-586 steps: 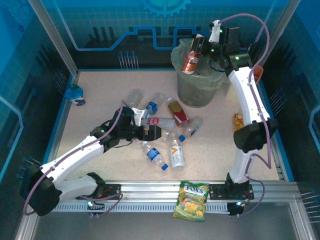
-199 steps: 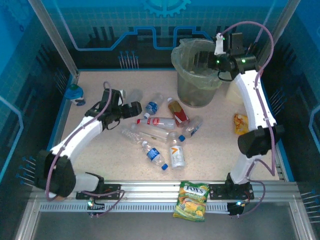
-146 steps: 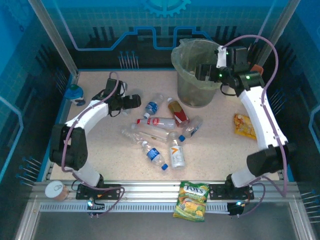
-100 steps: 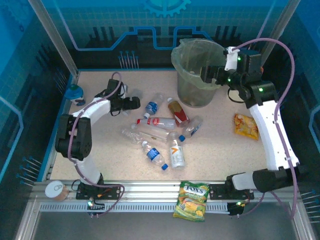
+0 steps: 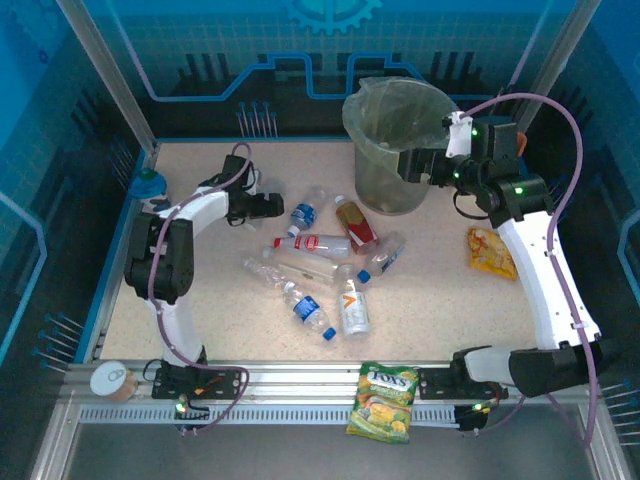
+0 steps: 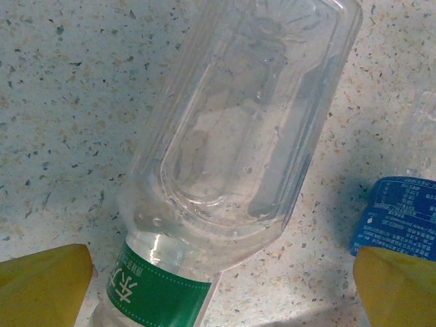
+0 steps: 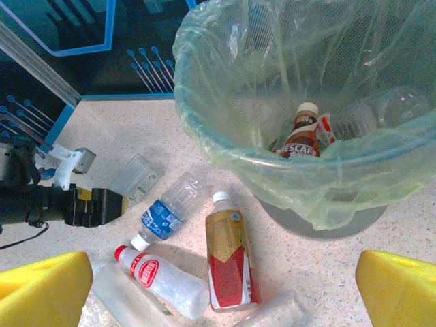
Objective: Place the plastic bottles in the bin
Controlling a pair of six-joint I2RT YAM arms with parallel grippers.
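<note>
- bin (image 5: 358, 128): grey, pale green liner, at the far side of the table. A brown Nescafe bottle (image 7: 303, 131) stands inside it, cap up.
- right gripper (image 5: 409, 165): at the bin's right rim, jaws spread fully apart, holding nothing. In the right wrist view the yellow fingertips (image 7: 42, 286) frame lying bottles on the bin's near side.
- left gripper (image 5: 268, 204): well left of the bin, low over the table, jaws wide apart, no grip on anything.
- clear green-label bottle (image 6: 238, 143): lies flat on the table left of the bin, its labelled end between the left gripper's fingers (image 6: 41, 285). No contact visible on either side.
- blue-label bottle (image 5: 305, 213): lies between the left gripper and the bin, just beside the gripper.
- amber bottle (image 5: 355, 222): red label, white cap, lies just on the bin's near side, cap end toward the bin.
- red-cap bottle (image 5: 312, 243): lies left of the amber bottle, farther from the bin.
- farther out on the bin's near side, all lying flat: long clear bottle (image 5: 290, 268), second blue-label bottle (image 5: 312, 312), orange-logo bottle (image 5: 352, 305), blue-cap bottle (image 5: 385, 255).
- FOX'S bag (image 5: 383, 400): on the front rail, well apart from the bin.
- tin can (image 5: 110, 380): front-left corner, farthest from the bin.
- orange snack pack (image 5: 487, 250): right of the bin, on the table.
</note>
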